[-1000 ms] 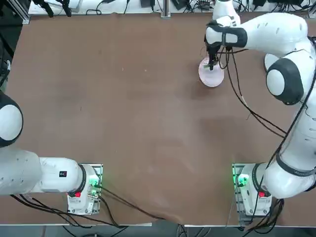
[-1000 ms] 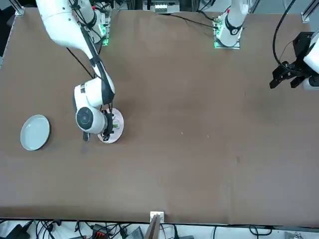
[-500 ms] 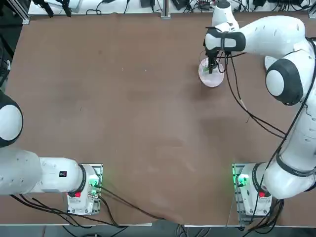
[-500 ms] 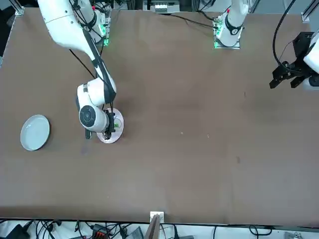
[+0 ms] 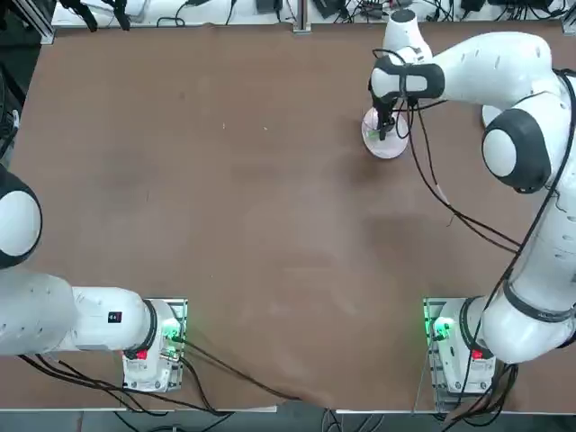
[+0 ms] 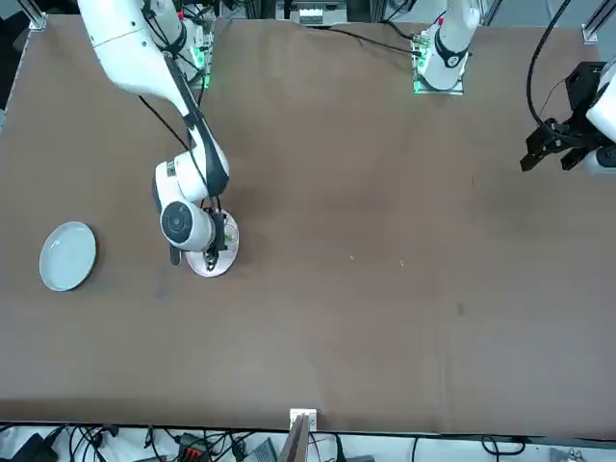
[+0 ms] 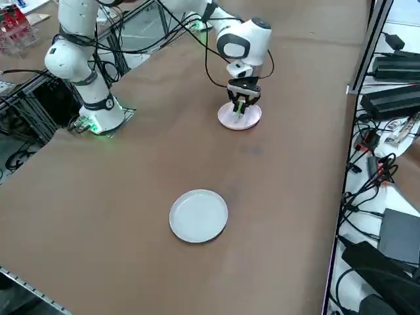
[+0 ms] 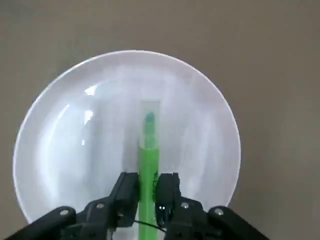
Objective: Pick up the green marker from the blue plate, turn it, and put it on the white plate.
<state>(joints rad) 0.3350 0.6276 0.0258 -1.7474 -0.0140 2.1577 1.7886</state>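
Observation:
My right gripper (image 8: 148, 182) is shut on the green marker (image 8: 148, 145), gripping its lower part. The marker's capped tip points away from the fingers over the middle of the white plate (image 8: 65, 135). From the right side, the gripper (image 7: 239, 108) points down right above the white plate (image 7: 245, 121) at the table's far side. The front view shows the same, gripper (image 6: 212, 254) low over the white plate (image 6: 204, 269). I cannot tell whether the marker touches the plate. The blue plate (image 6: 67, 256) lies bare off to the side, also in the right side view (image 7: 198, 215).
The brown table (image 5: 270, 207) spreads wide around both plates. Cables and black boxes (image 7: 394, 98) lie beyond the table's far edge, well away from the white plate. In the top view, my right arm (image 5: 513, 144) arches over the area of the blue plate.
My wrist has shifted a little toward the table's far edge and middle while the fingers stay over the white plate. The marker remains in the grip.

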